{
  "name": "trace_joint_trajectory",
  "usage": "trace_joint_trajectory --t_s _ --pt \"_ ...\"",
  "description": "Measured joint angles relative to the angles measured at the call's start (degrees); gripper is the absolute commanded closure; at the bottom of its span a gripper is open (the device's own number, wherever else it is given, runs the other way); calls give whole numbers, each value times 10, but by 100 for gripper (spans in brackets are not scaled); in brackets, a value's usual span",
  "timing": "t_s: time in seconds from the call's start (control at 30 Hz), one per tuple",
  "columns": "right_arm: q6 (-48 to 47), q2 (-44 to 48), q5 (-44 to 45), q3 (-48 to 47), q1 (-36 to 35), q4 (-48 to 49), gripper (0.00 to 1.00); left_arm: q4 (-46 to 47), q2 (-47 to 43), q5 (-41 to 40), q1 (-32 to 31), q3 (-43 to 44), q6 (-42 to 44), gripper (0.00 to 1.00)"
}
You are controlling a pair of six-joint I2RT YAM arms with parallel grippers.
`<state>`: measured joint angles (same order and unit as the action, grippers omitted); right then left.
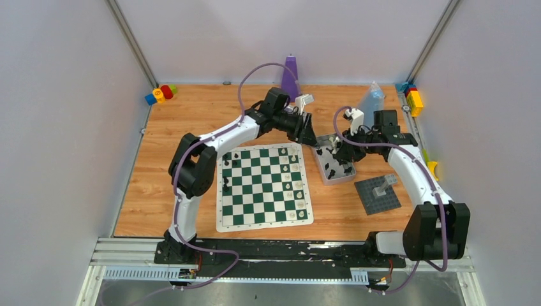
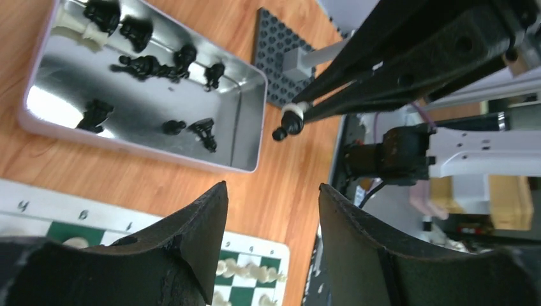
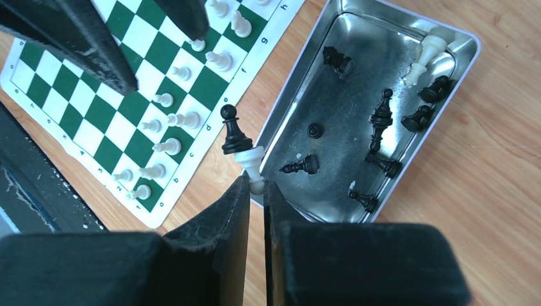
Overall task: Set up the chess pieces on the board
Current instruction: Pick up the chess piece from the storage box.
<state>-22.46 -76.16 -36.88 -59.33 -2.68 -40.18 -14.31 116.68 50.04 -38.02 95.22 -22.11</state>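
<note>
Pinched between the closed black fingers of the right gripper (image 3: pixel 255 188) is a small cream-white plastic chess piece (image 3: pixel 251 162). A black plastic pawn (image 3: pixel 233 131) is joined to it base to base. Both hang in the air over the left edge of the rectangular silver metal tray (image 3: pixel 357 83), where more black pieces (image 3: pixel 381 118) lie. Just left of the tray, the left gripper (image 2: pixel 273 188) hovers open and empty above the wooden table (image 1: pixel 166 178), off the far-right corner of the flat green-and-white checked board (image 1: pixel 255 204). The board's right columns carry cream-white pieces (image 1: pixel 296 185).
</note>
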Motion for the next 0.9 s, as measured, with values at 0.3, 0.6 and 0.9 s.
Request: trace_joint_trajectory --t_s 0.3,0.6,0.9 --pt "15 7 -24 5 17 -4 100 145 67 51 -5 14 -188 45" --pt "17 10 -36 5 19 -4 100 209 105 66 -22 23 -284 53" --pt "19 10 -37 5 19 -4 100 249 110 72 -25 27 -327 75"
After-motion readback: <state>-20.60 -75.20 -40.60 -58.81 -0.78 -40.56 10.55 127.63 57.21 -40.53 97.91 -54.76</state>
